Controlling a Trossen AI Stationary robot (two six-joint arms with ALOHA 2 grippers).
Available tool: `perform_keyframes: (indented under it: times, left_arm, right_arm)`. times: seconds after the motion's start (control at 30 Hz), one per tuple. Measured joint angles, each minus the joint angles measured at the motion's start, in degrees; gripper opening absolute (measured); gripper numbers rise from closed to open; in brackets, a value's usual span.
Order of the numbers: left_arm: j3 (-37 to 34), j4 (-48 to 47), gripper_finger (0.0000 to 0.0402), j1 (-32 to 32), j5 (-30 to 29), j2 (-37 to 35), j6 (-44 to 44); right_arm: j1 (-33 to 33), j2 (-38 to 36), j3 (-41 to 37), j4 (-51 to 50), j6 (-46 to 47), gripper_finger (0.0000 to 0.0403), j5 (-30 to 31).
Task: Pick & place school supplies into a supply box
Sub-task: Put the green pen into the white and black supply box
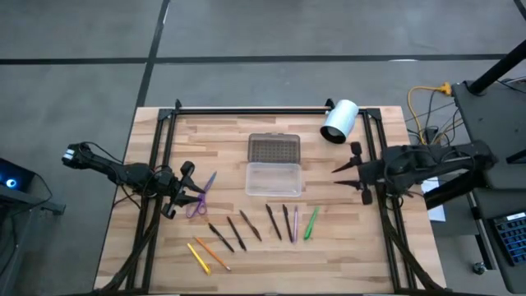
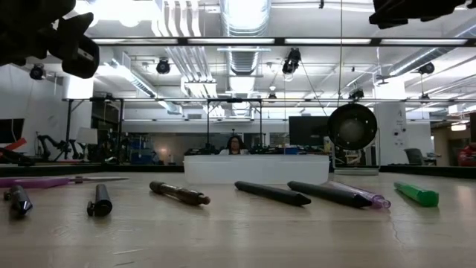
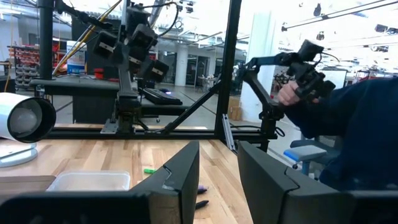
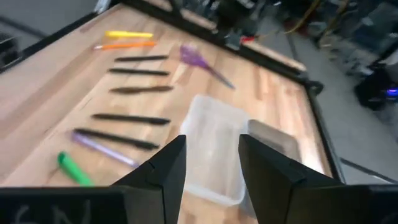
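The supply box lies open mid-table: a clear tray (image 1: 274, 178) (image 4: 214, 149) with its greyish dotted lid (image 1: 274, 148) just beyond it. The school supplies lie flat on the wood in a row toward the near edge: yellow (image 1: 198, 257) and orange (image 1: 214, 255) pens, several dark ones (image 1: 237, 233), a pinkish one (image 1: 296, 222) and a green one (image 1: 311, 222). Purple scissors (image 1: 197, 200) lie at the left. My left gripper (image 1: 179, 189) (image 3: 217, 149) hovers open beside the scissors. My right gripper (image 1: 345, 177) (image 4: 211, 143) is open, raised right of the tray.
A white lamp stands on its base at the far right corner. Black frame rails (image 1: 156, 164) run along the table's left, right and far edges. A person (image 3: 348, 124) stands beyond the table's right side. Bare wood shows near the front edge.
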Motion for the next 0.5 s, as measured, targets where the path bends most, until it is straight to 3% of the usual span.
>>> perform_keyframes:
  times: [0.2, 0.5]
  left_arm:
    - [0.0, 0.0, 0.0096, 0.0, 0.0, 0.0, 0.0]
    - [0.0, 0.0, 0.0096, 0.0, 0.0, 0.0, 0.0]
  right_arm:
    - [0.0, 8.0, 6.5, -8.2, -2.8, 0.0141, -3.9]
    - [-1.6, 19.3, 12.8, -11.9, -7.8, 0.0141, -10.7]
